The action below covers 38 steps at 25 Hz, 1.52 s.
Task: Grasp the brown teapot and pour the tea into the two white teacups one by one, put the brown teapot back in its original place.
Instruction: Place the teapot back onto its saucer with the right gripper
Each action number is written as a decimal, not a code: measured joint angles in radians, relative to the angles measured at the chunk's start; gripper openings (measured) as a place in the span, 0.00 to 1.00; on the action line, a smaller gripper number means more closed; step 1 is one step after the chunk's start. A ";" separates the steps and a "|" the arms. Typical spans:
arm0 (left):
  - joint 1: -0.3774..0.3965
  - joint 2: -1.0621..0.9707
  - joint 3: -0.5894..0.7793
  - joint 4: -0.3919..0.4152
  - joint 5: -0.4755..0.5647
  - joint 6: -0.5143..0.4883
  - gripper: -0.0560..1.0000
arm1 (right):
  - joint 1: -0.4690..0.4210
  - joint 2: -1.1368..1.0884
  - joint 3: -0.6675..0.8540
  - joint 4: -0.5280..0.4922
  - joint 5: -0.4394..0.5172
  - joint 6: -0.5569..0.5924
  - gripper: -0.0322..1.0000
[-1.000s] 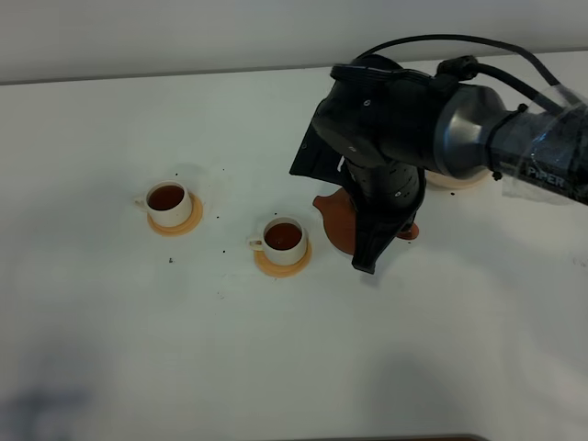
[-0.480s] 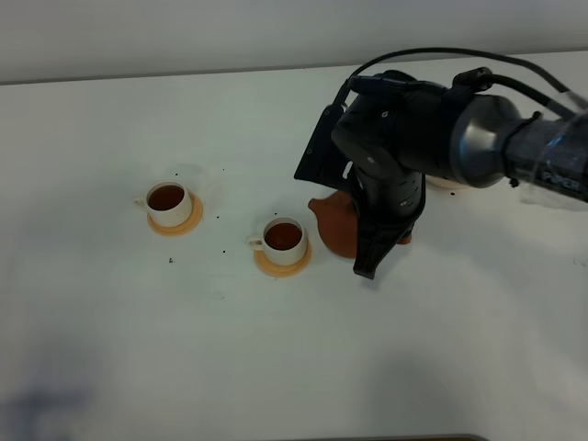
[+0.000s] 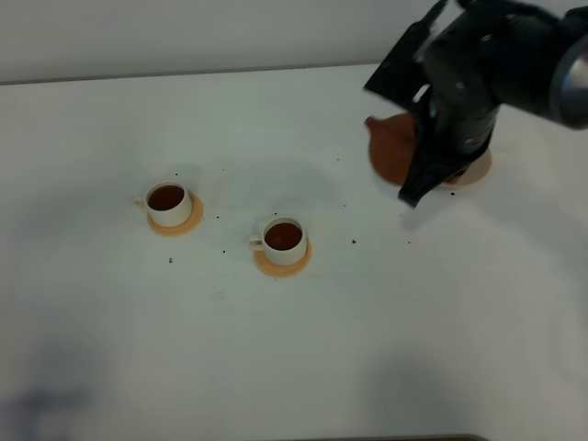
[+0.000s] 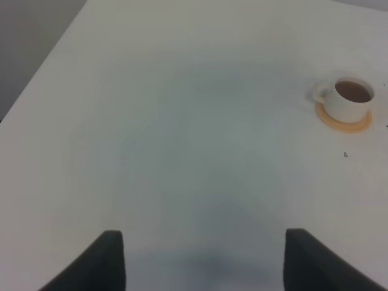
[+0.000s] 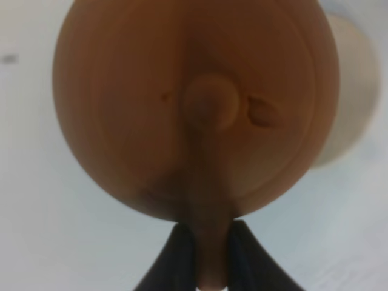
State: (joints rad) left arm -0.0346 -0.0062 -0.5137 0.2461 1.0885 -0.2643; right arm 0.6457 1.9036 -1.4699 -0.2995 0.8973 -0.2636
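Terracotta brown teapot (image 3: 393, 147), handle clamped in the right claw (image 5: 205, 254), has travelled from the teacups to the beige disc (image 3: 470, 172).

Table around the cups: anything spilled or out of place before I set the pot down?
Small dark specks are scattered on the table around both cups, likely tea leaves or drips. No puddle shows. Both cups sit upright on their coasters, full. The teapot is held by the right gripper, not yet centred over the beige disc.
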 joint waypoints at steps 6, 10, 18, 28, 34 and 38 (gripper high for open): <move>0.000 0.000 0.000 0.000 0.000 0.000 0.58 | -0.124 0.000 0.000 0.035 -0.080 0.008 0.12; 0.000 0.000 0.000 0.000 0.000 0.000 0.58 | -0.173 0.013 0.003 0.047 -0.129 0.008 0.12; 0.000 0.000 0.000 0.000 0.000 0.000 0.58 | -0.244 0.100 0.004 0.105 -0.176 -0.028 0.12; 0.000 0.000 0.000 0.000 0.000 0.000 0.58 | -0.280 0.164 0.007 0.241 -0.241 -0.131 0.12; 0.000 0.000 0.000 0.000 0.000 0.000 0.58 | -0.291 0.180 0.043 0.257 -0.290 -0.141 0.12; 0.000 0.000 0.000 0.000 0.000 0.000 0.58 | -0.292 0.178 0.052 0.260 -0.309 -0.142 0.12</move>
State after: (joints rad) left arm -0.0346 -0.0062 -0.5137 0.2461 1.0885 -0.2641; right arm 0.3539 2.0811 -1.4182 -0.0390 0.5888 -0.4061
